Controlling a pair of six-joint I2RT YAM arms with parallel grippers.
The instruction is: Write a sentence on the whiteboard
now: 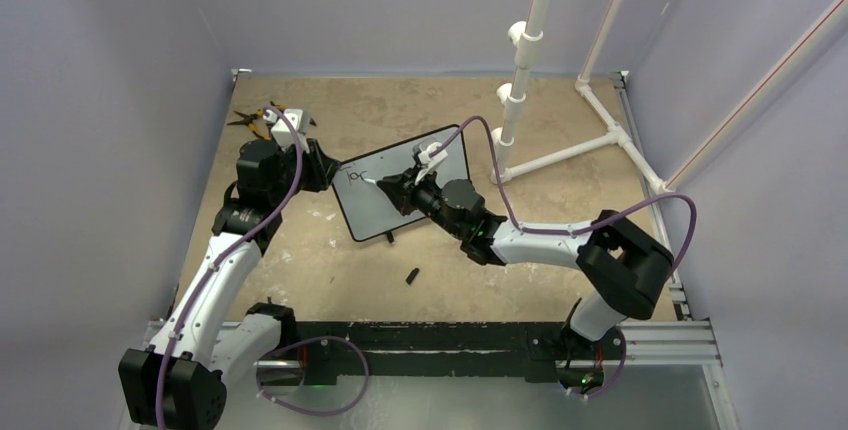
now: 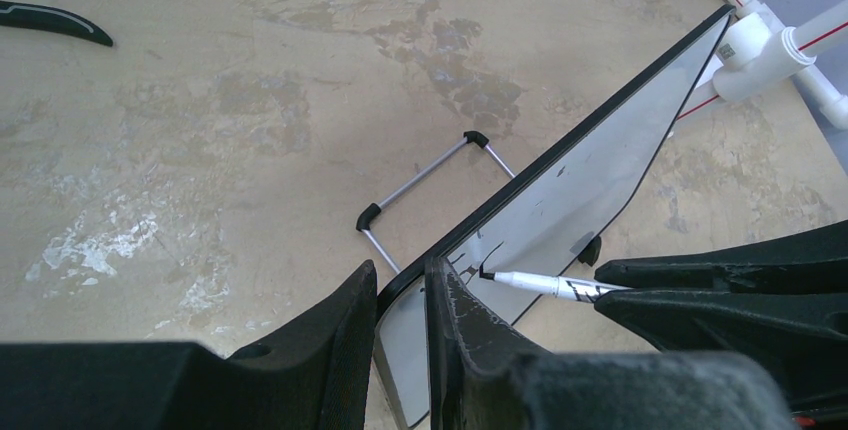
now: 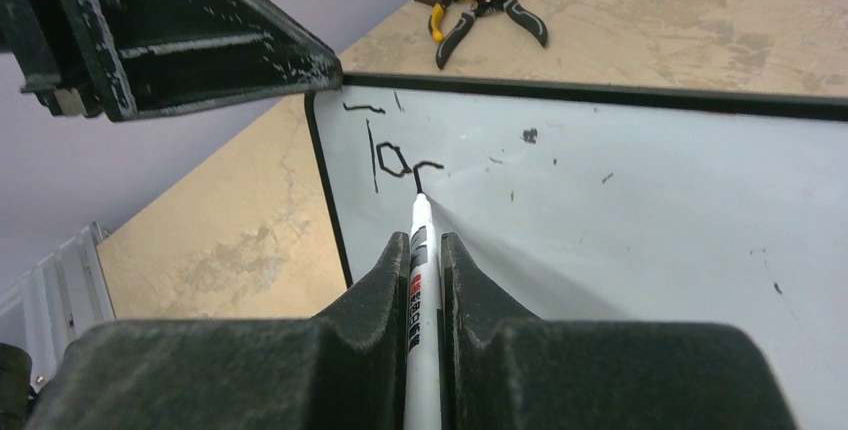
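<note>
- whiteboard: mid tabletop, tilted up, wire stand behind it, writing face toward the right arm.
- left arm: runs up along the board's left side, wrist bent in toward it. left fingers clamped on the board's left edge, one finger on each face.
- right arm: elbow out right of the board, forearm reaching in over its face. right fingers closed tight on marker, tip touching the board near its top-left corner.
- sentence: a few black strokes at that corner, unreadable.
- hidden: the right wrist covers much of the board's middle in the top view; board's right edge cut off in the right wrist view.
</note>
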